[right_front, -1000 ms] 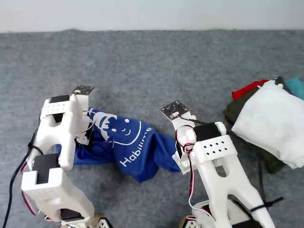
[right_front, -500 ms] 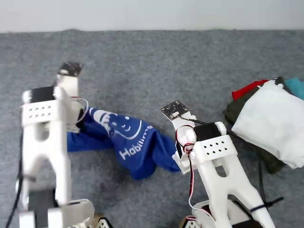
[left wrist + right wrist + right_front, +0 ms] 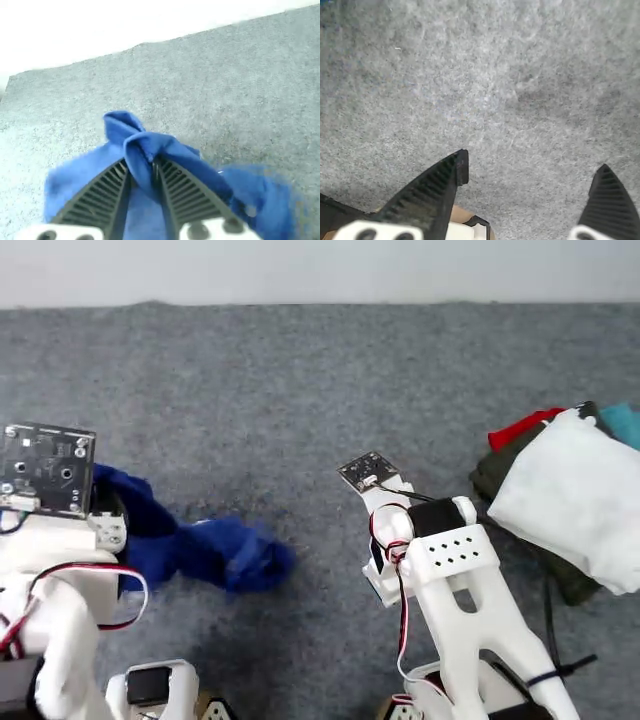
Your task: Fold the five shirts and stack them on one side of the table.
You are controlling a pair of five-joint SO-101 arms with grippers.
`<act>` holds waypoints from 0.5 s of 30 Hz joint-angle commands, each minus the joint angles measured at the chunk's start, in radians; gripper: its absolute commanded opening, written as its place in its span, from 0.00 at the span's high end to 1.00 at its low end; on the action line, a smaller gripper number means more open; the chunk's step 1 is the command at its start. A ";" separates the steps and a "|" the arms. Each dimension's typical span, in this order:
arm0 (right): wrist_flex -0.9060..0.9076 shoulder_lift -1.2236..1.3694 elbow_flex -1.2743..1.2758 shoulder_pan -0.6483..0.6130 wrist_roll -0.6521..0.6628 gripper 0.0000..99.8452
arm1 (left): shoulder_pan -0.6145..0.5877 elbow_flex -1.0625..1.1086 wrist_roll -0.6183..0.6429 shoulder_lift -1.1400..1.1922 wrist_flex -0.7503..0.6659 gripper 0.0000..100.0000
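The left gripper (image 3: 142, 166) was clamped on a bunched fold of the crumpled royal-blue cotton shirt (image 3: 215, 552), its black ribbed fingers (image 3: 100, 192) drawn nearly together with the cloth squeezed between them and spilling over both sides. From the high view, that shirt lay as a rumpled, twisted bundle on the left half of the grey felt-covered table (image 3: 300, 390), one end tucked under the wrist of the white plastic left arm (image 3: 50, 550) and the other trailing toward the middle of the table. The right gripper (image 3: 534, 170) was spread wide over bare grey felt, with nothing between its fingers. The white plastic right arm (image 3: 450, 550) stood near the centre of the table, apart from the blue shirt's loose end. At the right edge of the table sat a stack of garments: a folded white shirt (image 3: 575, 495) on top, lying on a dark green garment (image 3: 505, 475), with a red piece (image 3: 520, 427) and a teal piece (image 3: 622, 420) showing at the far side of the stack.
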 commanded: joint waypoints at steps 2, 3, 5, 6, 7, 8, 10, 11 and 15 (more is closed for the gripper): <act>-0.015 -0.005 -0.003 -0.007 -0.012 0.62 | 0.009 0.036 0.000 -0.011 0.015 0.99; -0.015 -0.005 -0.002 -0.007 -0.012 0.62 | 0.009 0.061 0.000 -0.009 0.014 0.99; -0.015 -0.005 0.000 -0.007 -0.014 0.62 | 0.009 0.093 0.000 -0.012 0.011 0.99; -0.015 -0.005 0.000 -0.007 -0.014 0.62 | 0.009 0.102 0.000 -0.012 0.009 0.99; -0.015 -0.005 0.000 -0.007 -0.014 0.62 | 0.006 0.113 0.000 -0.008 0.006 0.99; -0.015 -0.005 0.000 -0.007 -0.014 0.62 | 0.005 0.130 0.000 -0.006 -0.012 0.99; -0.015 -0.005 0.000 -0.007 -0.014 0.62 | 0.003 0.177 0.000 -0.008 -0.066 0.99; -0.015 -0.007 0.000 -0.007 -0.014 0.62 | 0.002 0.205 0.000 -0.006 -0.100 0.99; -0.015 -0.007 0.000 -0.007 -0.014 0.62 | -0.017 0.300 0.112 -0.002 -0.365 0.99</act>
